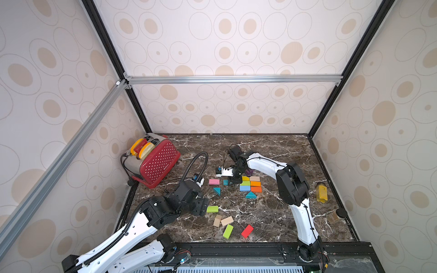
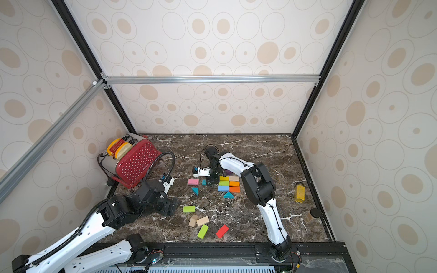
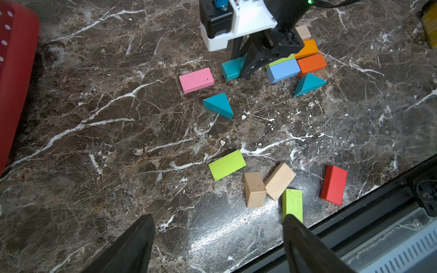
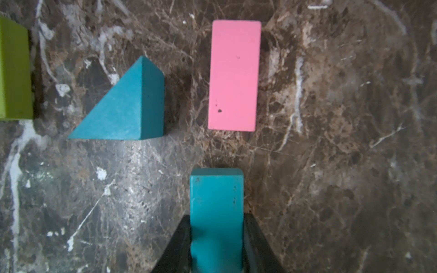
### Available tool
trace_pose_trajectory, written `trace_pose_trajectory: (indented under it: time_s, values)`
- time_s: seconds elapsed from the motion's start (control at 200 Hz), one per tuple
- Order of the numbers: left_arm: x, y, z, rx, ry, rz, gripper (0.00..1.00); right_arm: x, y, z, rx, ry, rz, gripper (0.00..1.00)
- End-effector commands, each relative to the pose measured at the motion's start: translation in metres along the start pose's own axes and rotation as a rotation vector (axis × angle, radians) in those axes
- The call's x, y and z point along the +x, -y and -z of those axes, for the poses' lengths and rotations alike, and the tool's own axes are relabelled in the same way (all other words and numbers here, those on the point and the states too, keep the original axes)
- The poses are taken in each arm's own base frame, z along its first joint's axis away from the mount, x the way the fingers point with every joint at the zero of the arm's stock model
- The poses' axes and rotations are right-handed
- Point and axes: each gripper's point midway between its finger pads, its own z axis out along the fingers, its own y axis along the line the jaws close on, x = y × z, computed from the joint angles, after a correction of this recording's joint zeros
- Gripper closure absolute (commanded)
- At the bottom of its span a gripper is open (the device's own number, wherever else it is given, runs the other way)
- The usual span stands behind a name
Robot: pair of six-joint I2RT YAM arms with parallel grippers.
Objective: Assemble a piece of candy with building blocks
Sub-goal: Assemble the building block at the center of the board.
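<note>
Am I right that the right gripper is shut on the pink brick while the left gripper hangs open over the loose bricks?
Not quite: the right gripper is shut on the teal brick, as the right wrist view shows; the pink brick lies free. The left gripper is open.

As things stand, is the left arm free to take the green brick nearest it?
Probably yes: the left gripper is open and empty, the green brick lies flat just beyond its fingers, nothing between.

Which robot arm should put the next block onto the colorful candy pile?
The right. The right gripper already pinches the teal brick right beside the pile; the left gripper is open and empty.
</note>
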Motion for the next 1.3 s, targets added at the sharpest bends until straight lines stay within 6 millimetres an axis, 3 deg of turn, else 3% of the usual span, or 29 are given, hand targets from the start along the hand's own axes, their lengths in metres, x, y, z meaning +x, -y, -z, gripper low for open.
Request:
trace_pose_trajectory:
  time_s: [0.0,0.34,0.746,1.036,1.207,1.297]
  values:
    - [-0.003,-0.002,-0.001,-0.009,0.007,-0.014,0.13,0.003,-0.001,-0.009,-0.03,-0.013,0.005,0.68]
    - [-0.003,-0.004,-0.001,-0.02,0.019,-0.011,0.13,0.003,0.012,-0.028,-0.042,-0.031,-0.014,0.67]
    - [-0.004,-0.006,-0.002,-0.031,0.022,-0.01,0.13,-0.002,-0.003,-0.036,-0.083,-0.045,0.022,0.66]
    - [-0.004,-0.006,-0.002,-0.034,0.022,-0.01,0.13,-0.001,0.0,-0.045,-0.073,-0.072,-0.011,0.63]
    - [-0.003,-0.006,-0.002,-0.034,0.019,-0.012,0.12,0.0,-0.001,-0.042,-0.075,-0.075,-0.012,0.56]
    - [-0.003,-0.006,-0.002,-0.034,0.018,-0.013,0.13,-0.001,-0.003,-0.037,-0.069,-0.075,-0.002,0.46]
